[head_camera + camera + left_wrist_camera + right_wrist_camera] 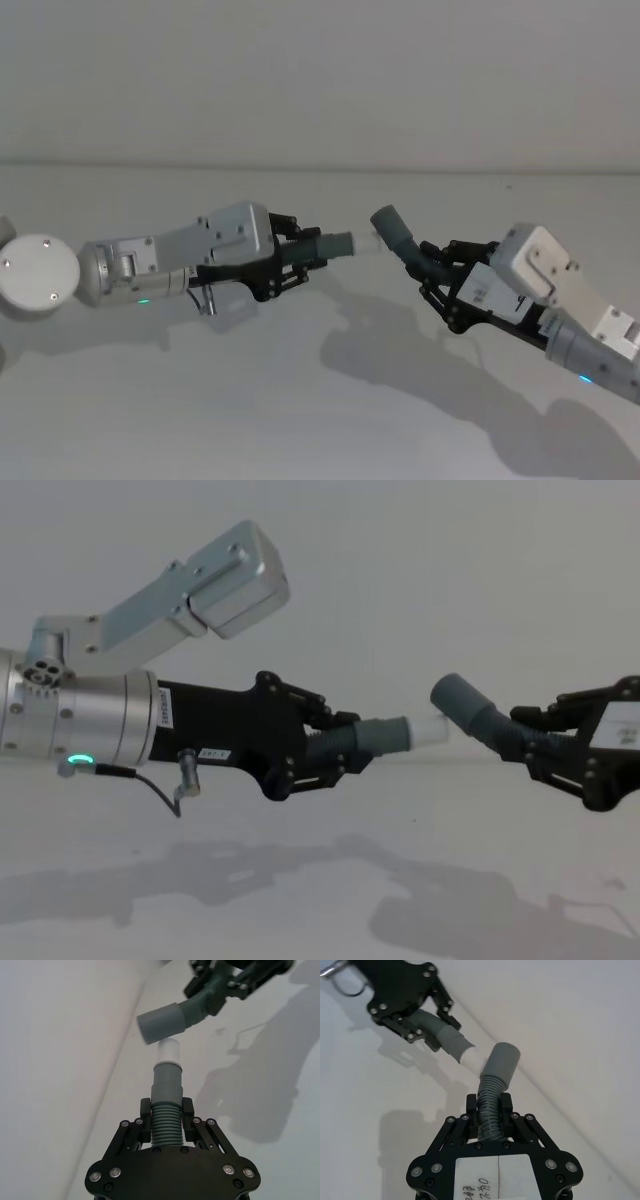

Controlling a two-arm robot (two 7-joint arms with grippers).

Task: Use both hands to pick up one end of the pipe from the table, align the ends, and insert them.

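You're at the aligning step: both hoses are held up off the desk point(300, 400). Your left pincer point(305, 250) is closed on the ribbed part of the tipped hose point(335, 244), its white tip point(168, 1052) aimed at the other arm. Your right pincer point(432, 262) is closed on the curved hose point(412, 250), whose sleeve point(162, 1022) lies across the tip, just beside it. Next, I'd judge, turn the sleeve's mouth to face the tip, line up both axes, then push straight in.
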